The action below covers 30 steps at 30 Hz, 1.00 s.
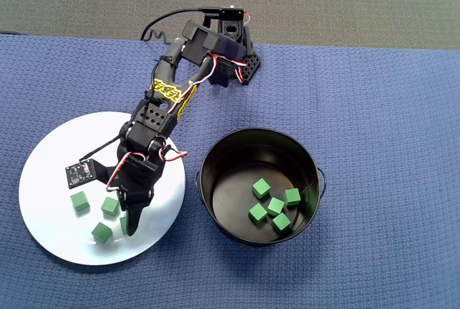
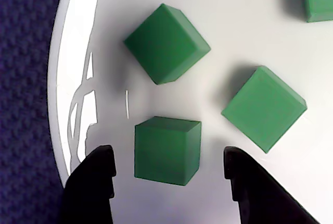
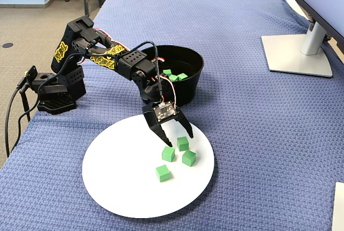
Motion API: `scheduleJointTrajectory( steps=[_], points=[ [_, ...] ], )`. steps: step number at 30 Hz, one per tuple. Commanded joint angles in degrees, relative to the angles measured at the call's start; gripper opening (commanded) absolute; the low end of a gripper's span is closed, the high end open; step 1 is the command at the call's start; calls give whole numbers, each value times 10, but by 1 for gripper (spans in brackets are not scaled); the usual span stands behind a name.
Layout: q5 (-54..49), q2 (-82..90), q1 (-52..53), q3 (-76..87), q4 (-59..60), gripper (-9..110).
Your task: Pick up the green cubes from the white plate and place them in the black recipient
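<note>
Green cube [image 2: 167, 150] on white plate [image 2: 218, 21] betw. wide-open gripper [image 2: 169, 174] fingers [image 2: 101, 169], untouched.

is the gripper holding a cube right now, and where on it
Nothing is held. The gripper is open, its fingers either side of one green cube on the white plate, not touching it.

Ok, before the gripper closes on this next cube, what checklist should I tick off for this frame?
1. Gripper open: ok.
2. Target cube between the fingertips: ok, roughly centred in the wrist view.
3. Neighbouring cubes outside the jaws: ok.
4. Fingertips low enough on the white plate: cannot tell.
5. Black bucket unobstructed: ok, five cubes already inside.
6. Cubes left on the plate: four, ok.
</note>
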Motion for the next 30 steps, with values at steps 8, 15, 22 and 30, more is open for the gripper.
scheduleJointTrajectory(
  steps=[8, 15, 22, 30],
  points=[
    [3, -10, 9, -58, 12, 16],
    [3, -16, 11, -63, 10, 9],
    [3, -17, 11, -63, 9, 2],
    [15, -1, 11, -52, 3, 0]
  ],
)
